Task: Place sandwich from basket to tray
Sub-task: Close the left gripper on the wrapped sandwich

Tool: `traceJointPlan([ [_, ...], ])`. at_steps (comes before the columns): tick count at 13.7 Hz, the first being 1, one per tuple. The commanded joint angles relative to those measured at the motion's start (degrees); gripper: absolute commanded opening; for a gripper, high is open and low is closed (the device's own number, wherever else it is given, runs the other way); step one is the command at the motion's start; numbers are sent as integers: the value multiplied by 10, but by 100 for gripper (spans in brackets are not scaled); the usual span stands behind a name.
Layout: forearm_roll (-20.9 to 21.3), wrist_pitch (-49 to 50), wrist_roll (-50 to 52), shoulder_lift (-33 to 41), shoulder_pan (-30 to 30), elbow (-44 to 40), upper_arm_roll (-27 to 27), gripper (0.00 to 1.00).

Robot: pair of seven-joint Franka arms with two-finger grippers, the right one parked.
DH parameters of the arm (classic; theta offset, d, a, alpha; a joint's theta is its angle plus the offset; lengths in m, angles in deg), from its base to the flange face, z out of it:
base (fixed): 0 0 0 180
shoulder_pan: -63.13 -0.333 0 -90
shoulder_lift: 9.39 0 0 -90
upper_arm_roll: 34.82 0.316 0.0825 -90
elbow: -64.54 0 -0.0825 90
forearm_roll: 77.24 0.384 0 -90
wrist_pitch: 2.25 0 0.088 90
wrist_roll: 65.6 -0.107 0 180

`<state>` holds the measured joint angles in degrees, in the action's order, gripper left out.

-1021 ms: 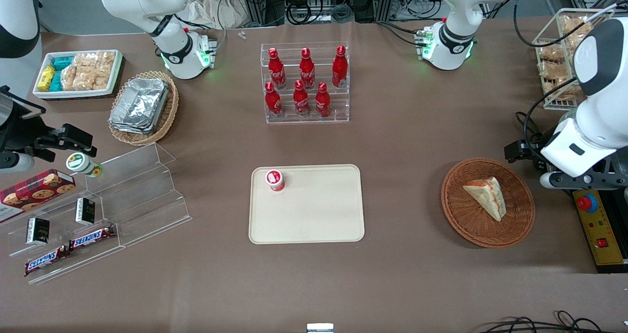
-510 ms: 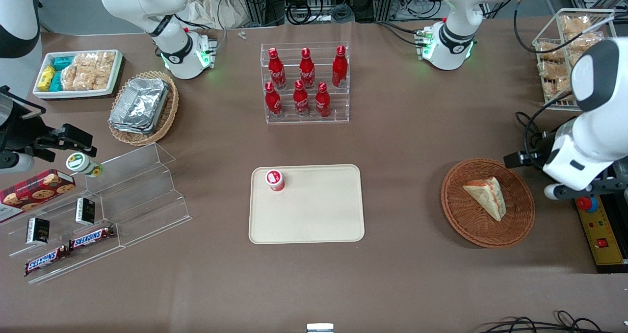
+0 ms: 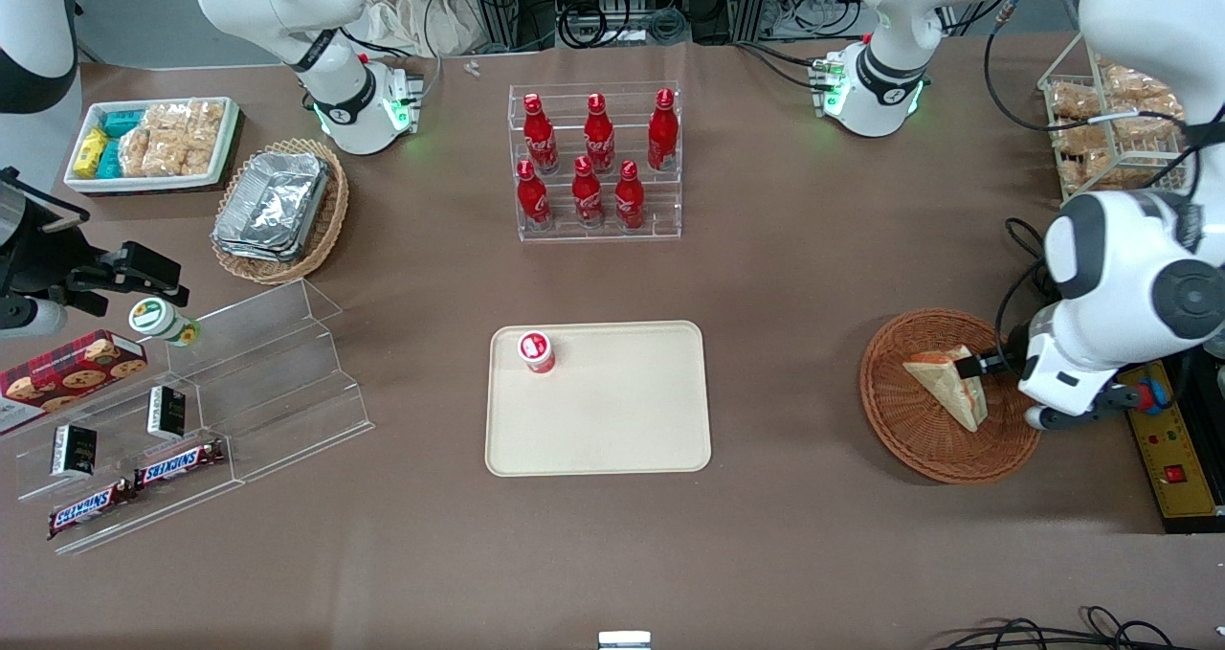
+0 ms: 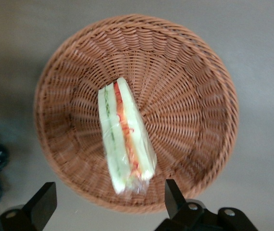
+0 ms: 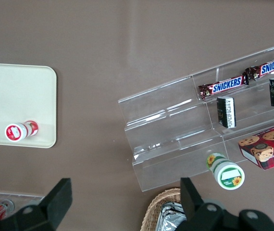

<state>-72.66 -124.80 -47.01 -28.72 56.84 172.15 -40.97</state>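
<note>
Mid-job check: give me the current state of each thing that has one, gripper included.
gripper: open, over the basket, fingers apart either side of the sandwich's end, not gripping.
sandwich: wrapped, lying in the basket, not lifted.
basket: on the table, holding only the sandwich.
tray: flat on the table, no sandwich on it.
small red cup: upright in a tray corner.

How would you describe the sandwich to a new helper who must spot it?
Find the round reddish-brown basket at the working arm's end, where the open gripper hovers. The sandwich lies inside: a clear-wrapped white wedge with orange-red and green filling.
</note>
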Motion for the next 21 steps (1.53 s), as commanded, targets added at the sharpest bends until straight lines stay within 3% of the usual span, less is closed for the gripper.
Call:
traceJointPlan([
  [1, 5, -90, 33, 10, -16, 77, -5, 100],
  [4, 5, -165, 50, 7, -22, 127, -5, 100],
  [8, 3, -182, 73, -16, -22, 128, -4, 100],
  [12, 1, -183, 161, -53, -15, 99, -7, 98],
  [13, 4, -183, 194, -62, -14, 88, -9, 84],
  [14, 5, -182, 211, -63, -8, 82, -10, 45],
  [15, 7, -180, 212, -63, -5, 81, -10, 31],
  [16, 8, -176, 210, -63, -5, 79, -10, 8],
  [17, 8, -170, 210, -63, -4, 73, -10, 0],
  [21, 7, -36, 195, -65, -6, 1, -11, 0],
])
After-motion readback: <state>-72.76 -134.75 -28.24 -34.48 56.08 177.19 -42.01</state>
